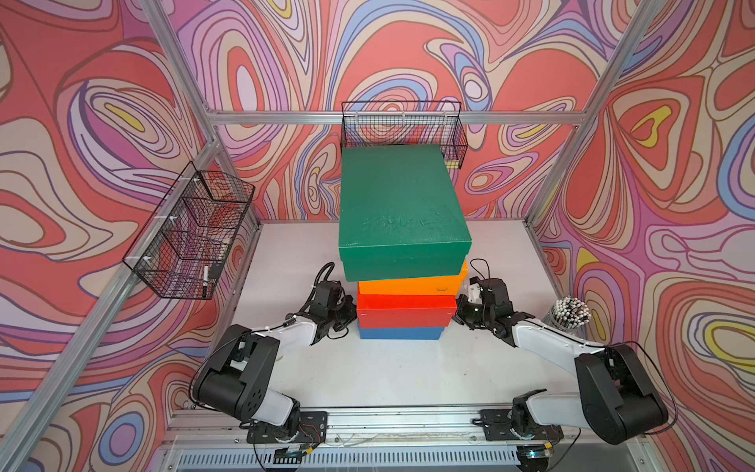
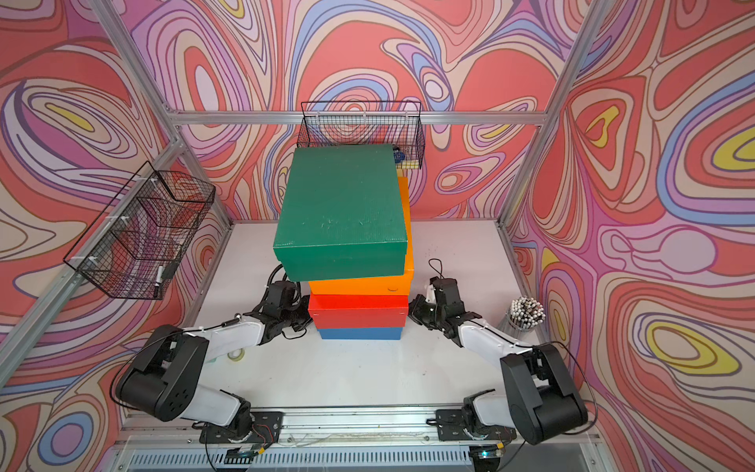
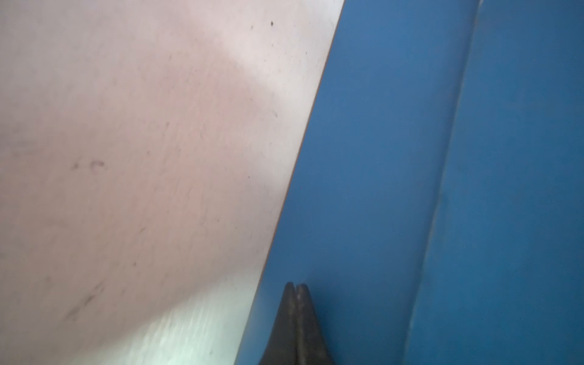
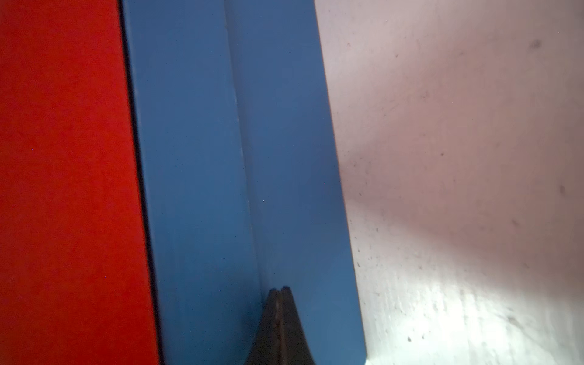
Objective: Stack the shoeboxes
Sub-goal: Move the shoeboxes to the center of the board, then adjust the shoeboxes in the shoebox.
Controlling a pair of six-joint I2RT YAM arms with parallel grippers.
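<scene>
The shoeboxes stand in one pile at the middle of the table in both top views. The blue one [image 1: 400, 333] is at the bottom, then the red [image 1: 404, 310], the orange [image 1: 412, 284], and the dark green [image 1: 400, 204] on top, shifted to the left. My left gripper [image 3: 296, 286] is shut and empty, its tips against the blue box's side [image 3: 379, 158]. My right gripper [image 4: 281, 289] is also shut and empty, tips on the blue box's opposite side [image 4: 221, 158], below the red box [image 4: 63, 158]. Both arms flank the pile low down.
A black wire basket [image 1: 402, 126] hangs on the back rail right behind the green box. Another wire basket [image 1: 192, 233] hangs on the left rail. A jar of pens [image 1: 570, 314] stands at the table's right edge. A tape roll [image 2: 236, 356] lies under the left arm.
</scene>
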